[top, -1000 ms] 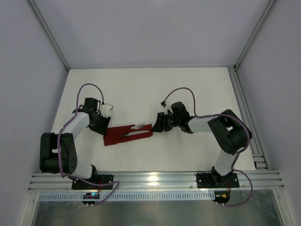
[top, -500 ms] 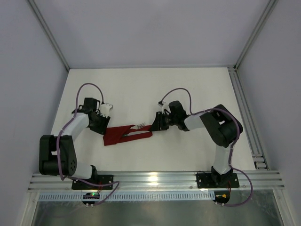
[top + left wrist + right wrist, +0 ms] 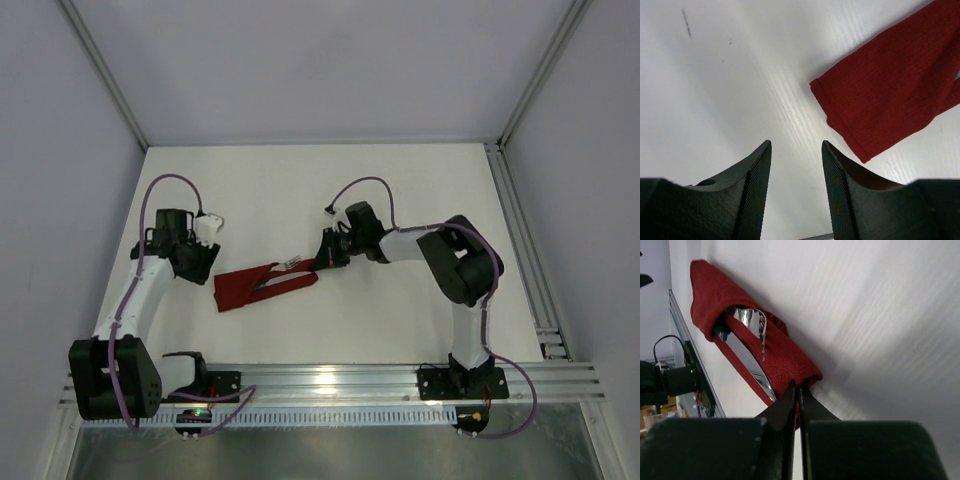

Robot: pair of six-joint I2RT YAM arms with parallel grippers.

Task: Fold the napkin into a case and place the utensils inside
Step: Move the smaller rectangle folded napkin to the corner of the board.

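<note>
Seen from above, a matte white table (image 3: 400, 190) fills a booth with plain, pale grey-lilac walls (image 3: 320, 70) at 9, 12 and 3 o'clock. Slanted aluminium posts (image 3: 100, 70) rise at the two back corners, and a slotted aluminium rail (image 3: 330, 380) runs along the 6 o'clock edge, where both black-and-white arms are bolted. A narrower metal track (image 3: 520, 250) lines the table's 3 o'clock edge. The case (image 3: 255, 288), a narrow dark red cloth pouch, lies flat slightly toward 7 o'clock from the table's centre, its length running from about 8 o'clock to 2 o'clock. The utensils (image 3: 754, 340) sit inside it. In the right wrist view the shiny fork tines and the knife blade show at the pouch's open mouth, with a sliver of teal handle deeper in. The right gripper (image 3: 799, 388) is at the pouch's 2 o'clock end, its jaws pressed tightly together with the tips touching the cloth's edge. A bit of fabric is caught between them. The left gripper (image 3: 794, 150) hovers at about 10 o'clock from the pouch's other end, its jaws parted over bare white surface with nothing between them. A corner of the red cloth is near but not touching. A faint dark streak (image 3: 686, 22) marks the tabletop there. Purple cables (image 3: 170, 180) loop above both arms.
</note>
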